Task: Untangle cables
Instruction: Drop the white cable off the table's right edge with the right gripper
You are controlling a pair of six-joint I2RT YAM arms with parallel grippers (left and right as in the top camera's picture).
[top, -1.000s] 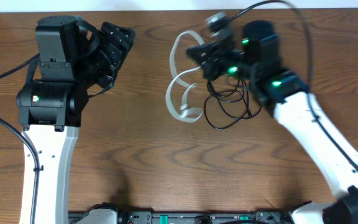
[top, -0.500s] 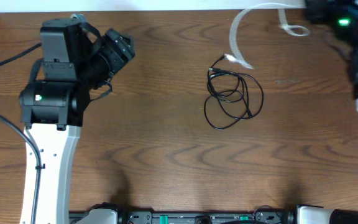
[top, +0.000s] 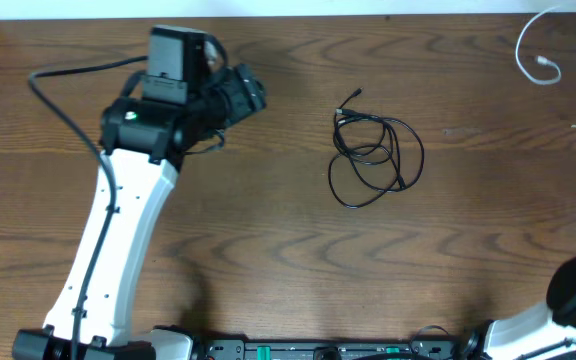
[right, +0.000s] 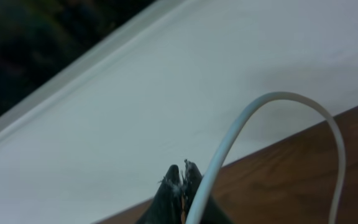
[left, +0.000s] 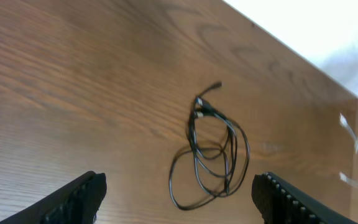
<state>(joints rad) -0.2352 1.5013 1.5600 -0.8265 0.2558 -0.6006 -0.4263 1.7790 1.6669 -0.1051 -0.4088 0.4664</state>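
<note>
A second ago the white cord hung from the right gripper beside the black one mid-table; now the white cable (top: pixel 521 46) has been pulled right away to the far right corner, and the black cable (left: pixel 195 124) lies alone in a loose coil on the wood, right of centre. That reads to me as the actual separation done, with only the laying-out left.

The right gripper (right: pixel 182 182) has swung out past the table edge. Its fingers are pressed together and the white cord rises from just beside their tips in a high arc, so it looks pinched there, though the exact contact is low in the frame and hard to make out.

The left arm (top: pixel 118 230) has leaned in toward the middle. The left gripper (left: pixel 179 180) is spread wide, holds nothing, and looks straight at the black coil from some way off.

Nothing else sits on the table (top: pixel 268 260). The black cord's own overlapping loops are the only snag I can see for a clean pick
</note>
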